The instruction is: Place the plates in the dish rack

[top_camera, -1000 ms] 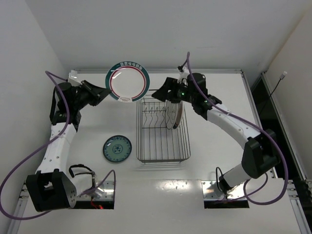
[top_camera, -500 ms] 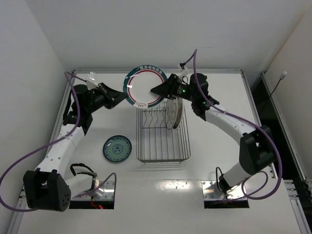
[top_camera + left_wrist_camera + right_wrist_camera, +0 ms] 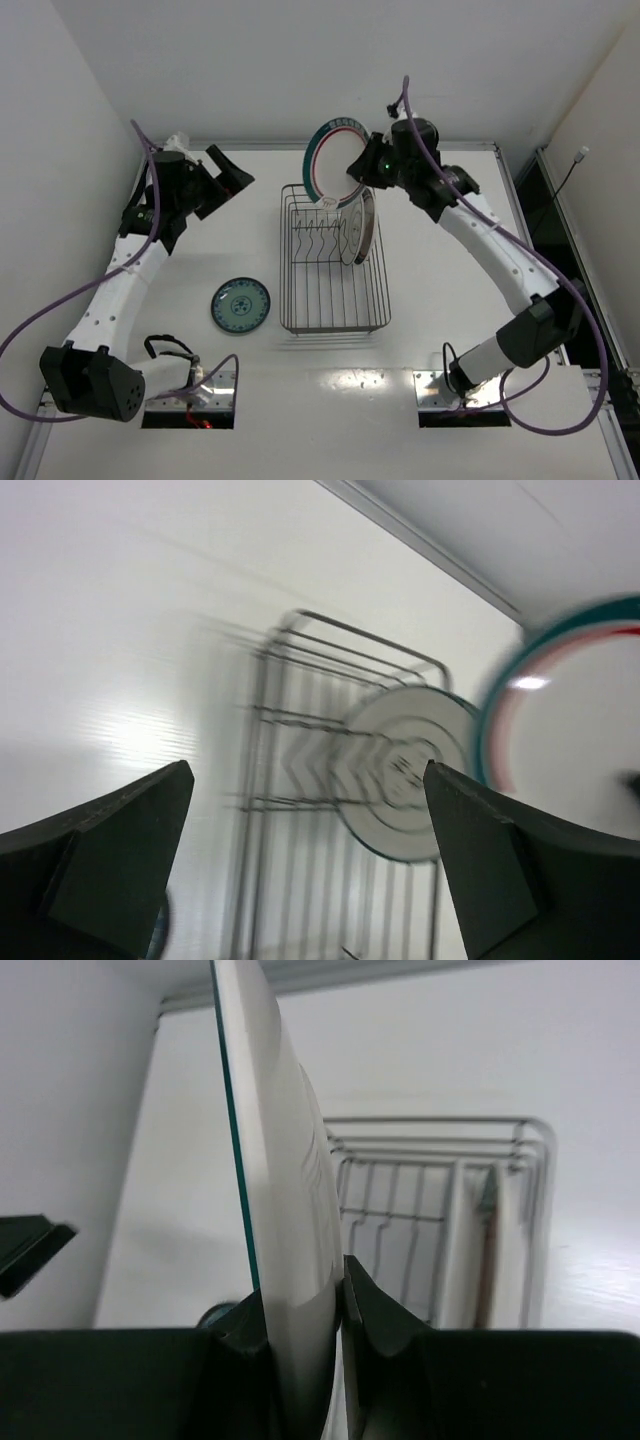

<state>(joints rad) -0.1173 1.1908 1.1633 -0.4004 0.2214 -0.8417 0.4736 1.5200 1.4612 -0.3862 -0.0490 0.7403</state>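
Right jaws now pinch the banded plate [image 3: 331, 160] we handed over, upper centre; left jaws spread, empty. Dish rack [image 3: 334, 300] next

The banded plate [image 3: 333, 163] moved right to above the dish rack's [image 3: 333, 300] far end, passing into the right pincer [image 3: 359, 164]; the left pincer [image 3: 233, 177] released it and opened wide.
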